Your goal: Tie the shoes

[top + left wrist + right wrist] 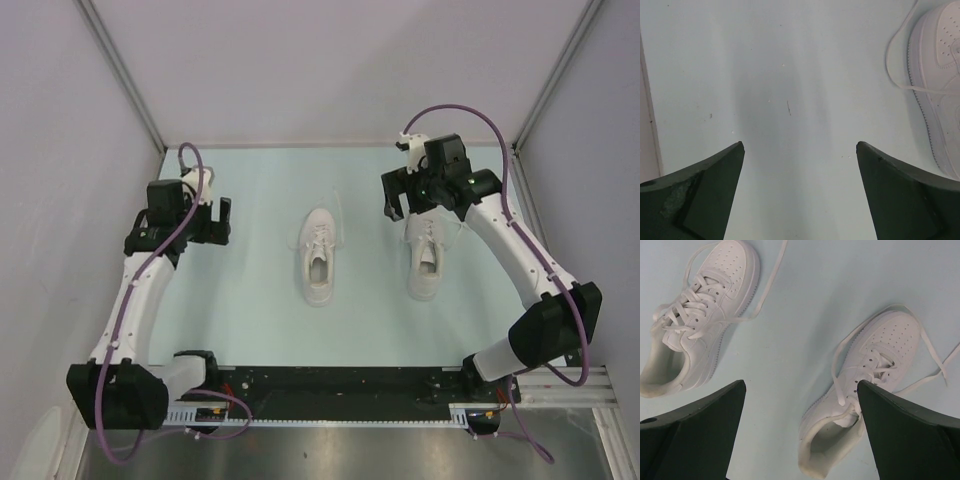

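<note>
Two arms, two grippers, two shoes in view. Both shoes are white low-tops standing side by side but apart on the pale table (260, 180), toes toward the far wall.

- The mid-table shoe (318, 257) sits roughly centred between the arms. From the right wrist it shows at upper left (705, 315).
- The right-side shoe (425, 265) has its toe under the right arm's head. From the right wrist it lies against the right finger (865, 375).
- I see the laces (772, 277) untied on both shoes, with the ends trailing loose on the table.
- The left gripper (222, 220) is spread wide with nothing in it, over bare table left of the mid-table shoe. Its wrist view catches that shoe's edge (940, 75).
- The right gripper (395, 200) is spread wide and empty, fingers clear of both shoes (800, 385).
</note>
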### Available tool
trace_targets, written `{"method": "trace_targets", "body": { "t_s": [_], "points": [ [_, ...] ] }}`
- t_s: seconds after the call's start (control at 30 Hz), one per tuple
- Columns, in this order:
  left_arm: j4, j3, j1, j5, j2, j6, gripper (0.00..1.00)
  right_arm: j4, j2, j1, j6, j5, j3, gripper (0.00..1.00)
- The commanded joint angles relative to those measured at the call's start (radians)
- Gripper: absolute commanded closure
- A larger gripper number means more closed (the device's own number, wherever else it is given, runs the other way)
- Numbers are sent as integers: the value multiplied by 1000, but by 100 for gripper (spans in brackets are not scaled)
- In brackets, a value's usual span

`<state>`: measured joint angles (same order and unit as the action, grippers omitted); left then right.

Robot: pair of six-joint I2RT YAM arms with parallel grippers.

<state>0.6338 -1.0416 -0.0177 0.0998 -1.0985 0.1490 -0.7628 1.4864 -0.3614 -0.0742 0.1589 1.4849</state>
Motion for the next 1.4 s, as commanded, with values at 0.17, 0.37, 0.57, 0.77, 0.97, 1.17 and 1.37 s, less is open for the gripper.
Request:
{"method": "trace_targets", "body": {
  "t_s": [0.17,0.37,0.57,0.77,0.97,1.17,1.37],
  "points": [
    [-85,-135,171,29,-187,124,0,-12,14,1,-22,11,-31,0],
    [-108,-233,264,46,-420,158,13,-1,37,7,-53,45,-38,0],
    [-29,-426,326,51,-702,136,32,-20,66,21,-59,39,-38,0],
    [-45,-521,364,44,-828,127,43,-21,77,38,-61,70,-38,0],
    [-51,-572,384,34,-928,116,47,3,95,42,-15,68,-38,0],
    [-45,-594,389,35,-998,100,52,46,114,42,28,68,-34,2],
    [-60,-572,404,21,-1021,101,59,134,138,35,69,80,-34,5]
  ]
}}
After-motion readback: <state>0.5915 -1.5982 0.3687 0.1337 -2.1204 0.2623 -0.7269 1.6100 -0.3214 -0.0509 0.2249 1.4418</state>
